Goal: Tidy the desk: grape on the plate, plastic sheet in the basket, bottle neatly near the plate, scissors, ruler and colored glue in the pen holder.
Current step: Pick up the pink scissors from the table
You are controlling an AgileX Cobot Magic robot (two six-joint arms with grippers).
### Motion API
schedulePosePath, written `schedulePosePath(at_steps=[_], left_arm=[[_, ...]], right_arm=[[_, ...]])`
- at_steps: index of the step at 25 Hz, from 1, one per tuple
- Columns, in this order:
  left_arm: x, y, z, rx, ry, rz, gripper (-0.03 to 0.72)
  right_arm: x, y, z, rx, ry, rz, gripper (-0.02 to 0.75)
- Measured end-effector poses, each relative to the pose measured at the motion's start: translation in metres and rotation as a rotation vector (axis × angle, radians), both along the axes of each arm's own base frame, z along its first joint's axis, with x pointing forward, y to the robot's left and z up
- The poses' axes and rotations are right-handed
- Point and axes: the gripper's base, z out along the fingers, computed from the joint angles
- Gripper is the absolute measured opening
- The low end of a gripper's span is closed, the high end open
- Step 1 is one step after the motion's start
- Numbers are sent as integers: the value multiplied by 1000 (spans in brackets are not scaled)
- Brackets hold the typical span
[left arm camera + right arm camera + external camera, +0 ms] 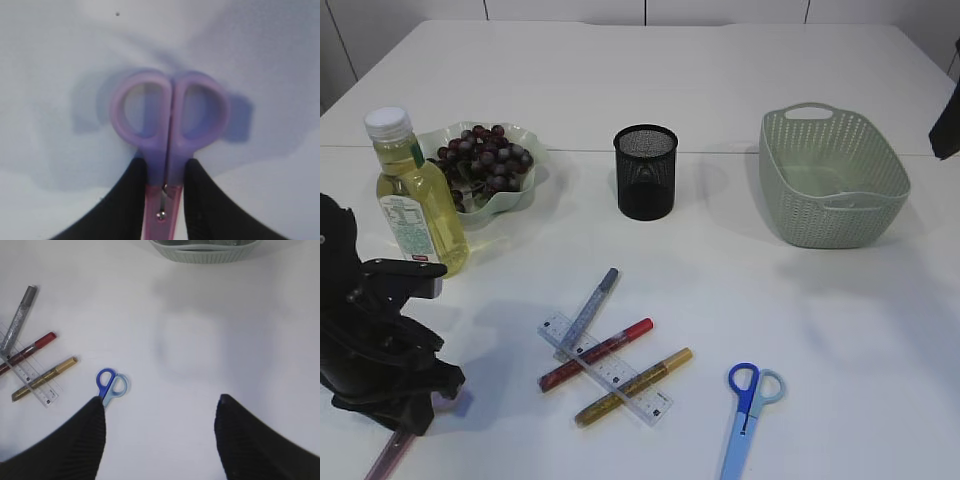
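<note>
Desk, as it stands.

- Left gripper (164, 187): down at the near-left corner of the table, fingers pinched on the purple scissors (167, 120) just below the handle loops, at the pivot. Scissors appear to lie flat on the table, blades shut.
- Right gripper (160, 415): held high over bare table, jaws spread wide, holding nothing.
- Blue scissors (746, 410): flat at the near edge, right of centre, untouched.
- Ruler (605, 368): flat, crossed with three glue pens, silver (588, 308), red (595, 354), gold (632, 386).
- Pen holder (645, 171): black mesh, upright, mid-table; contents not visible.
- Grapes (480, 160): already on the plate (535, 170).
- Bottle (417, 195): upright, just beside the plate.
- Basket (832, 176): far right. A faint clear patch before it may be the plastic sheet; cannot tell.

Step in hand, by my reckoning: the purple scissors, first for the holder. Next move calls for a clean lift, carry rightward past the bottle, and a blade-down drop into the mesh cup.
</note>
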Motion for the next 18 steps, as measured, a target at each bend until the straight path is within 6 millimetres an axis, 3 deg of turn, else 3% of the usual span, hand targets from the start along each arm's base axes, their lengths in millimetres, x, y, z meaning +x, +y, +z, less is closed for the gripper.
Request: schedulePosePath(at_steps=[18], left_arm=[[3, -2, 17, -26, -43, 5, 113]], right_arm=[[0, 0, 0, 0, -2, 0, 531]])
